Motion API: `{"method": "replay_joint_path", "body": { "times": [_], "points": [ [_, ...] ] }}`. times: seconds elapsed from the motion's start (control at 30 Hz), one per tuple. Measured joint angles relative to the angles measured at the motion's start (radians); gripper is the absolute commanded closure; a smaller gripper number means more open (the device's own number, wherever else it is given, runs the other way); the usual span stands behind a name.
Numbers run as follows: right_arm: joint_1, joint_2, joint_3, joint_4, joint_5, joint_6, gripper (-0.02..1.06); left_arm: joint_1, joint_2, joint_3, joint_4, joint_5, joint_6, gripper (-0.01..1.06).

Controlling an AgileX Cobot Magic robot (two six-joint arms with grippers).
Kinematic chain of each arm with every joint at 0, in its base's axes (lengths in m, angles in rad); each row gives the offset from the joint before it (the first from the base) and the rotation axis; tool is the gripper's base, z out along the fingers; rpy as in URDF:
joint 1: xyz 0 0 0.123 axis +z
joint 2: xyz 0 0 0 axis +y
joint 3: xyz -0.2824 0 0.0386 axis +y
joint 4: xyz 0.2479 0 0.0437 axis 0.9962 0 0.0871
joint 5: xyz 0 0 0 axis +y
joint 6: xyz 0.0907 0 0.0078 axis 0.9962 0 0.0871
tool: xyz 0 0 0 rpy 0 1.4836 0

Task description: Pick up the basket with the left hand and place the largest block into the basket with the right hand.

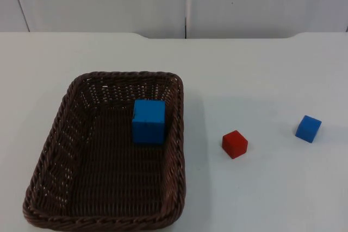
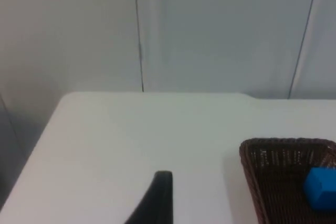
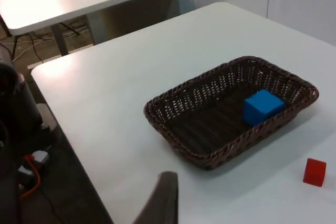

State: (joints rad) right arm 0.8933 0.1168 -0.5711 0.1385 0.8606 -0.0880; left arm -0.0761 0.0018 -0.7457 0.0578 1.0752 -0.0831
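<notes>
The brown wicker basket sits on my white worktop, the large blue block inside it. A red block and small blue block lie beside it. My pincers' grip: empty.

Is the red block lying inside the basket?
No, the red block sits on the white table beside the basket, which holds the large blue block.

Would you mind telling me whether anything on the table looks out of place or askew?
Nothing looks damaged or spilled. The large blue block sits inside the basket, close to its right wall. The red block and small blue block rest apart on the table, both turned at an angle.
</notes>
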Motion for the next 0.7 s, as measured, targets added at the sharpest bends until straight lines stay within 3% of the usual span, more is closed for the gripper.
{"method": "replay_joint_path", "body": {
  "times": [0.33, 0.7],
  "points": [
    [0.0, -0.114, 0.0, 0.0, 0.128, 0.006, 0.23, 0.0, 0.0, 0.21, 0.032, 0.029, -0.004, 0.15],
    [0.0, -0.113, 0.01, -0.006, 0.184, 0.009, 0.23, 0.0, 0.002, 0.245, 0.014, 0.01, 0.006, 0.15]
  ]
}}
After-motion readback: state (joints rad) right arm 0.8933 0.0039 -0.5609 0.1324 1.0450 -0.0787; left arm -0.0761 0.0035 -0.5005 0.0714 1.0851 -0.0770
